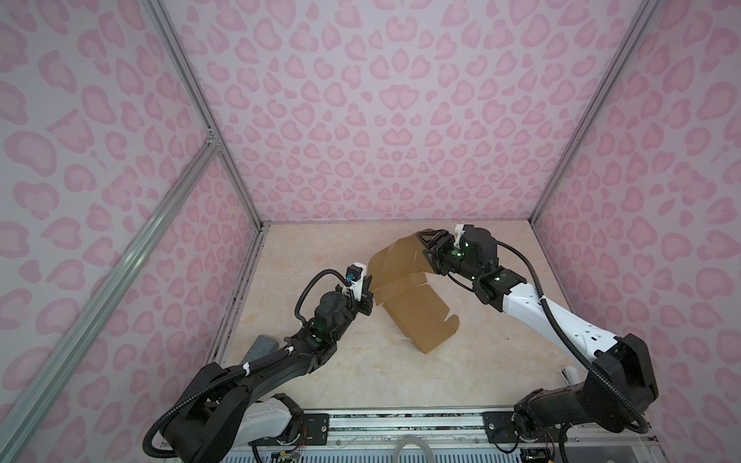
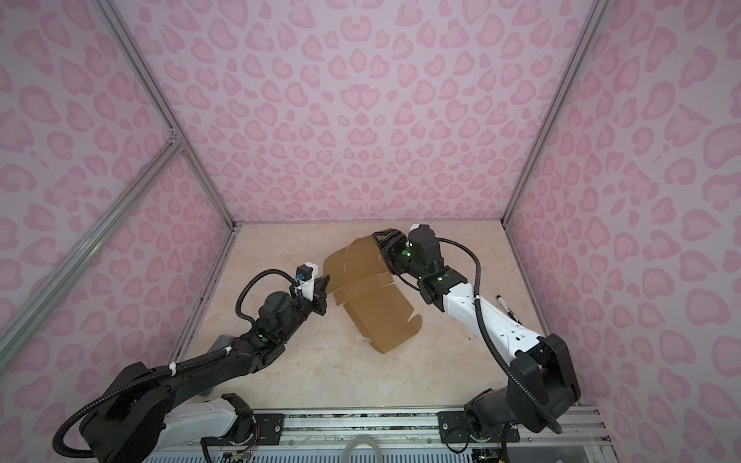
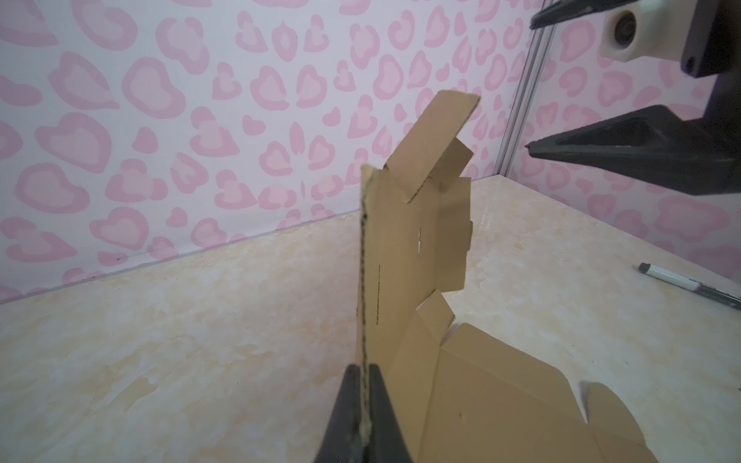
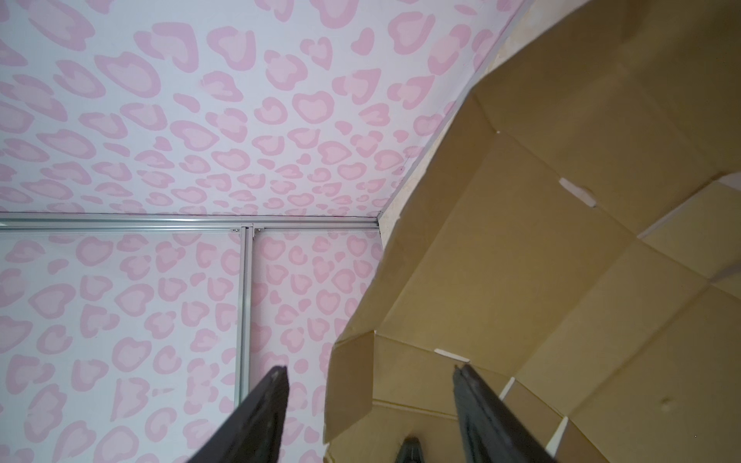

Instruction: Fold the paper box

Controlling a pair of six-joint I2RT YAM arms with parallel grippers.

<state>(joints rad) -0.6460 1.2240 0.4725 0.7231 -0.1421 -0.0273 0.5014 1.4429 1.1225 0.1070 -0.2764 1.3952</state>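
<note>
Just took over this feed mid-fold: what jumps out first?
The brown paper box stands half-raised in the middle of the marbled table, framed by pink-spotted walls. The left pincer is shut on its upright edge, while the right pincer stands open at the raised far flap.

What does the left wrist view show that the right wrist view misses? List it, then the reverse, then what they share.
Left wrist only: the left gripper shut on the box's edge, and the marker lying on the table. Right wrist only: a flap standing between the right gripper's open jaws. Both: the box, the right gripper, the pink wall and its metal frame.
</note>
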